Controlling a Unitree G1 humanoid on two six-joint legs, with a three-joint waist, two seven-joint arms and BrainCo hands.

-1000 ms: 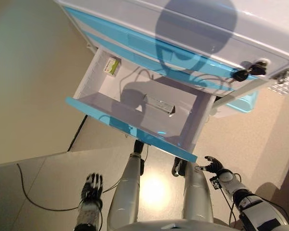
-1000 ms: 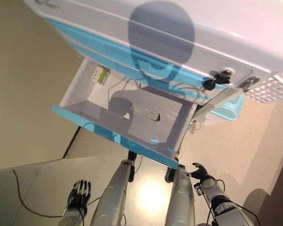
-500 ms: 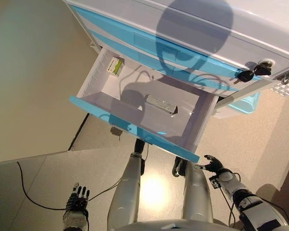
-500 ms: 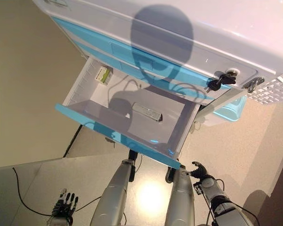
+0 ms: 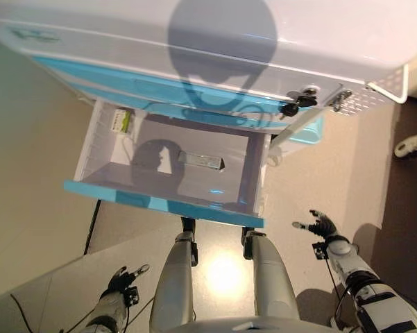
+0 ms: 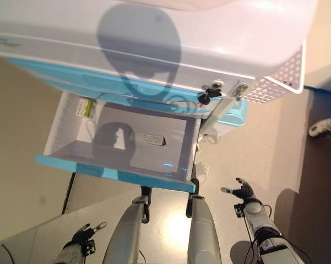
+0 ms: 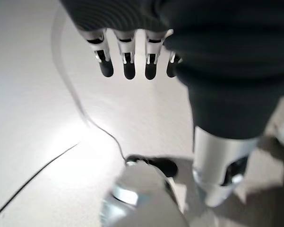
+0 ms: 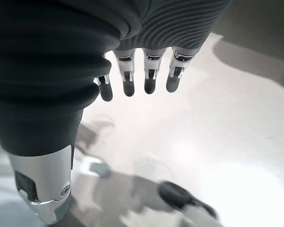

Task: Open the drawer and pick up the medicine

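Observation:
The blue-fronted drawer (image 5: 159, 201) of the white cabinet (image 5: 215, 48) stands pulled open. Inside lie a slim, whitish medicine box near the middle and a small green-and-white box (image 5: 121, 121) in the far left corner. My left hand (image 5: 122, 283) hangs low at the lower left, open and empty; its fingers (image 7: 127, 66) show straight in the left wrist view. My right hand (image 5: 322, 225) is low at the right, below and right of the drawer's front, open and empty, with fingers (image 8: 149, 78) straight.
Keys (image 5: 291, 107) hang from a lock on the cabinet front, right of the drawer. A white perforated basket (image 6: 275, 80) hangs on the cabinet's right side. A caster of some other furniture (image 5: 411, 146) shows at the far right on the floor.
The camera has swung, so the cabinet and drawer now sit more level and further left. My left hand has turned and moved right a little; my right hand has risen slightly.

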